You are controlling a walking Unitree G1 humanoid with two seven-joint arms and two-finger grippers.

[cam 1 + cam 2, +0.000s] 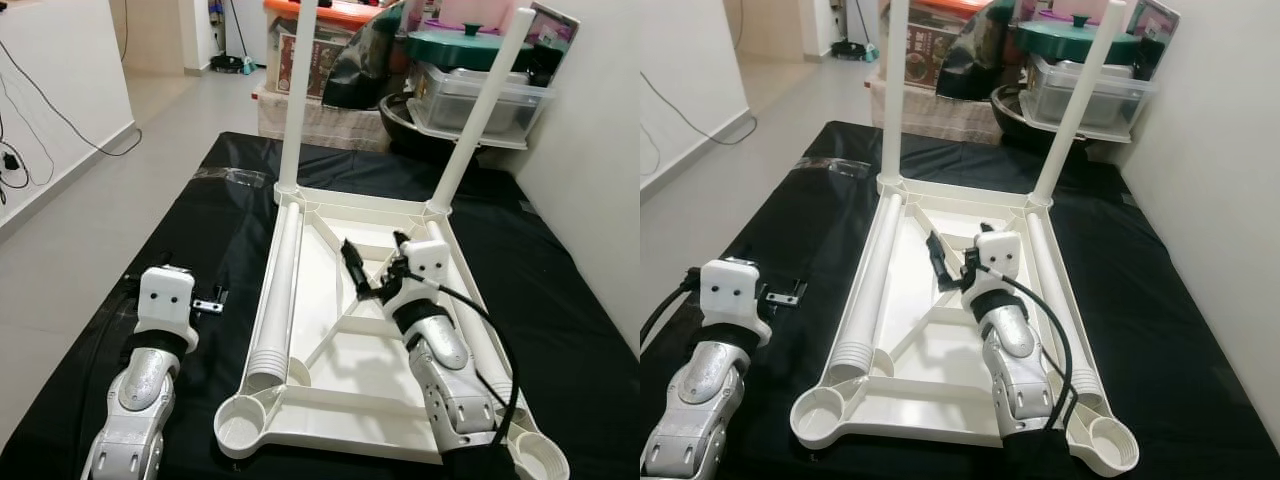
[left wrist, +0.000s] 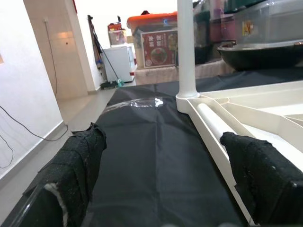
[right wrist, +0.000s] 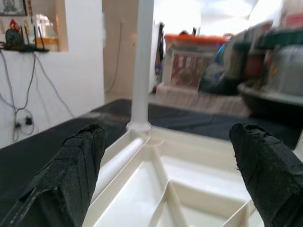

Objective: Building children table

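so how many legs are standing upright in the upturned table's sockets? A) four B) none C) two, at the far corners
C: two white legs stand upright at the far corners of the tabletop; both near sockets are empty.

A black sheet (image 1: 560, 300) is lying spread over a table, and pale grey tiles (image 1: 70, 260) are showing beside it, running off toward a doorway with a beige wall beyond. A white wall (image 1: 50, 90) is standing on one side with dark cables (image 1: 30, 110) trailing down it to the skirting; another plain white wall (image 1: 600, 170) is closing in the opposite side. At the far end, household clutter is piling up: an orange-lidded storage box (image 1: 330, 15), a clear plastic tub (image 1: 470, 100) sitting under a green lid (image 1: 465, 45), and a dark bag (image 1: 365, 55) slumping between them.
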